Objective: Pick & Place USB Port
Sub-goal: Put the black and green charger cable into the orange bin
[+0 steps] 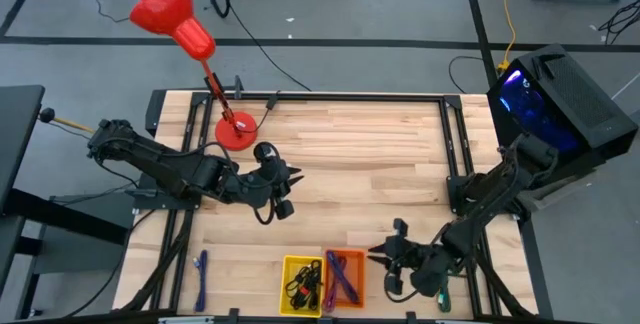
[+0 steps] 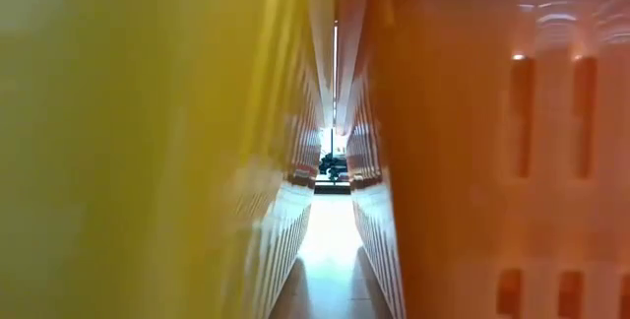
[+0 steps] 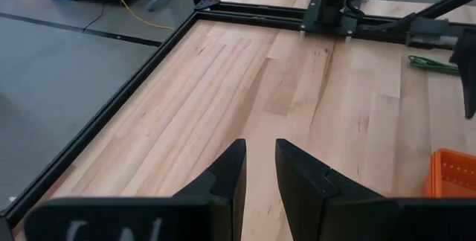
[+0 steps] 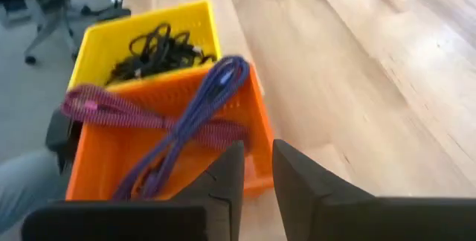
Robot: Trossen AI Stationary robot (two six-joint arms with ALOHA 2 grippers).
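The right gripper [image 4: 256, 168] hovers just beside the orange bin [image 4: 253, 133], fingers slightly parted around nothing. A purple cable [image 4: 201, 107] lies draped across that bin (black cables [image 4: 156, 51] fill the yellow bin [image 4: 141, 18] beyond). Farther off, the left gripper [image 3: 259, 174] waits mid-surface [image 1: 380, 154], fingers narrowly apart.

Wooden table [image 1: 380, 154]: yellow bin [image 1: 300, 282], orange bin [image 1: 347, 276], red lamp base [image 1: 236, 130], purple cable [image 1: 201, 276]

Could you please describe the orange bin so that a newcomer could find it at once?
Look along the wooden table's near edge, by the right gripper. Two small bins stand there together. The orange bin holds purple cable; the yellow bin holds black cables.
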